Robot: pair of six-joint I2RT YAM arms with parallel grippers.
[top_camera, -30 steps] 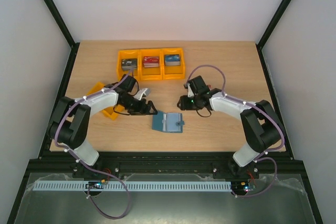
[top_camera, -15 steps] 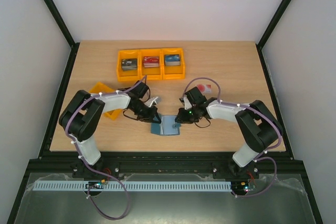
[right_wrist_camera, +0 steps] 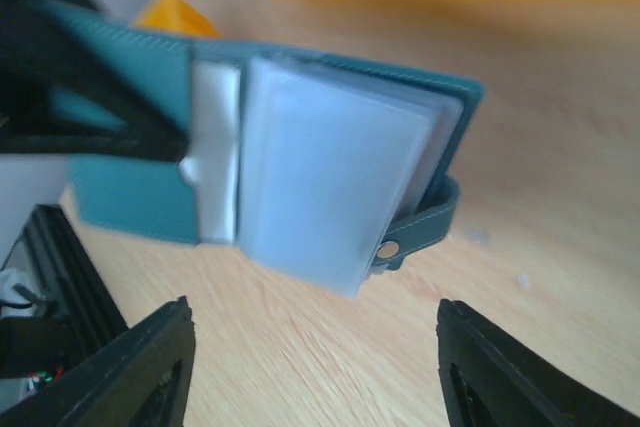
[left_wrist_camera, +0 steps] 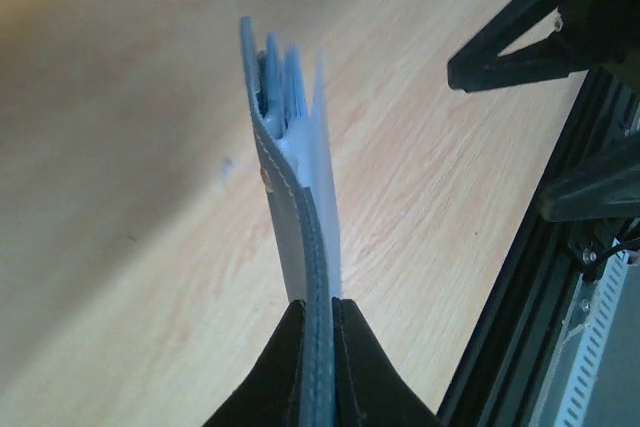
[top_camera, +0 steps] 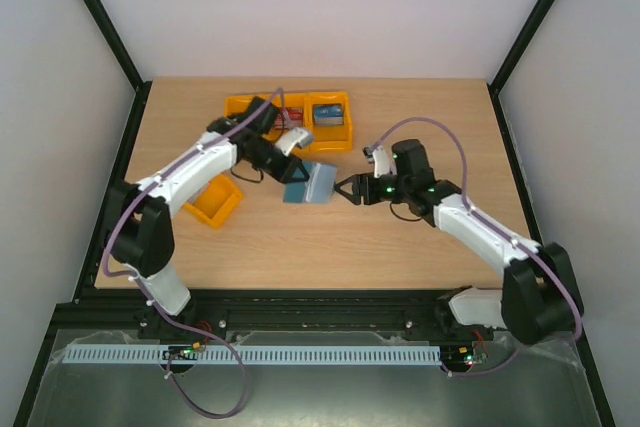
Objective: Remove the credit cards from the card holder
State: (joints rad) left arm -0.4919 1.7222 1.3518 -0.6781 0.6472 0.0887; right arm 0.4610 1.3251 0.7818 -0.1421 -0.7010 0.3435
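Card holder (top_camera: 308, 187): teal outside, stitched edge. Pockets (right_wrist_camera: 320, 182) pale frosted blue, snap stud (right_wrist_camera: 384, 250) metallic. Far row of bins (top_camera: 330, 144) orange, lone bin (top_camera: 212, 212) at left orange too. Table (top_camera: 400, 257) light wood grain. Arms white, black joints, purple cables (top_camera: 440, 132). Left gripper (left_wrist_camera: 318, 307) and right gripper (right_wrist_camera: 315, 347) black.

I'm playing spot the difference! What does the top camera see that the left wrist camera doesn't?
Only the top camera shows the whole left arm, the whole right arm and the row of orange bins. Only the left wrist camera shows the card holder edge-on, its pockets and snap stud. Both show the table, and the left gripper pinching the card holder.
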